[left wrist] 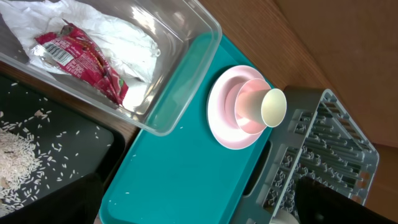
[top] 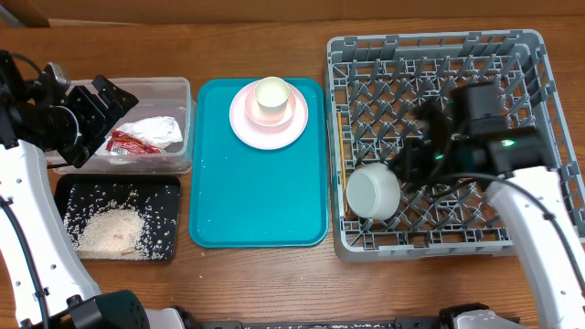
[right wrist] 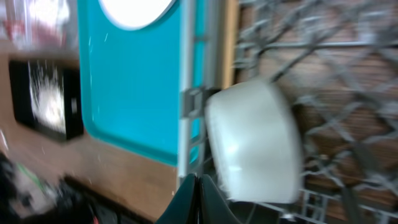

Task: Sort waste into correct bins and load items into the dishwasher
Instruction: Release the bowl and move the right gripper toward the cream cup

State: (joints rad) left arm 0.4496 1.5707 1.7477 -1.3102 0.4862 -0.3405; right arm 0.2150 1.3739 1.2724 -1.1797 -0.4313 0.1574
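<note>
Here the grey-white bowl (top: pixel 373 192) sits tilted inside the dish rack (top: pixel 430 41).

Teal tray (top: pixel 256 192) sits dead centre on the desk (top: pixel 274 283), with the pink plate (top: pixel 245 123) at its 12 o'clock, pinkish bowl (top: pixel 272 119) and cream cup (top: pixel 271 94) stacked on it. At 3 o'clock is the grey rack (top: pixel 430 41), with a grey-white bowl (top: pixel 373 190) in its 8 o'clock corner. Red wrapper (top: pixel 128 143) and napkin (top: pixel 157 128) lie in the clear tub (top: pixel 174 91) at 9, rice (top: pixel 111 228) on the black tray (top: pixel 164 187) at 8.

We saw a robot test place set up like a kitchen: a wooden table (top: pixel 274 283), a grey dish rack (top: pixel 539 46), a teal tray (top: pixel 256 201) and white robot arms (top: pixel 27 210).
</note>
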